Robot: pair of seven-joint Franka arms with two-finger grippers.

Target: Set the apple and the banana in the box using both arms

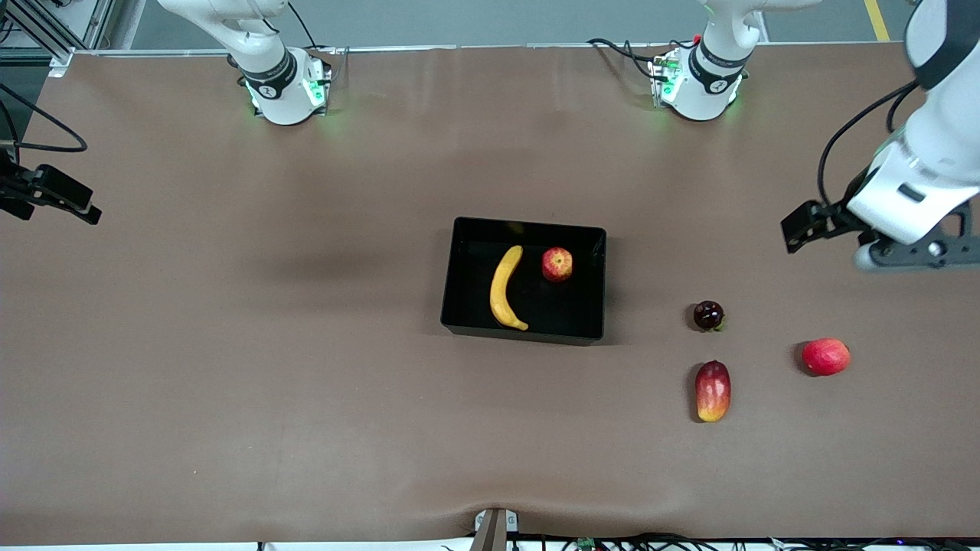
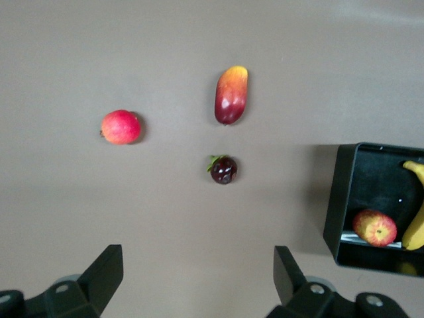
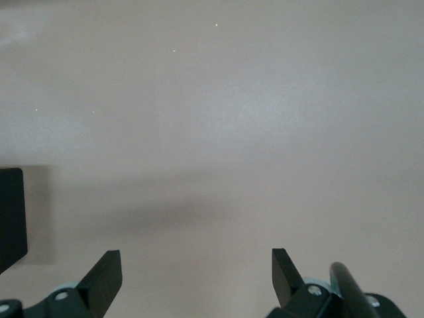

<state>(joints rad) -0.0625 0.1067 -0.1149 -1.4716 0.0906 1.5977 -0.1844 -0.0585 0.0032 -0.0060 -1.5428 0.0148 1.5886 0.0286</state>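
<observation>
The black box (image 1: 528, 224) stands at the middle of the table. The yellow banana (image 1: 502, 287) and the streaked red apple (image 1: 556, 264) lie inside it, apart from each other. My left gripper (image 1: 930, 249) is open and empty, raised over the table at the left arm's end. Its wrist view shows its open gripper (image 2: 199, 278), the box (image 2: 341, 199), the apple (image 2: 375, 227) and part of the banana (image 2: 416, 225). My right gripper (image 1: 53, 200) is open and empty over bare table at the right arm's end. Its wrist view shows the gripper (image 3: 197, 278) and a box corner (image 3: 12, 212).
Three loose fruits lie between the box and the left arm's end: a dark round fruit (image 1: 708, 315), an elongated red-yellow fruit (image 1: 713, 390) nearer the front camera, and a plain red fruit (image 1: 825, 357). The left wrist view shows them too (image 2: 224, 169) (image 2: 230, 95) (image 2: 121, 127).
</observation>
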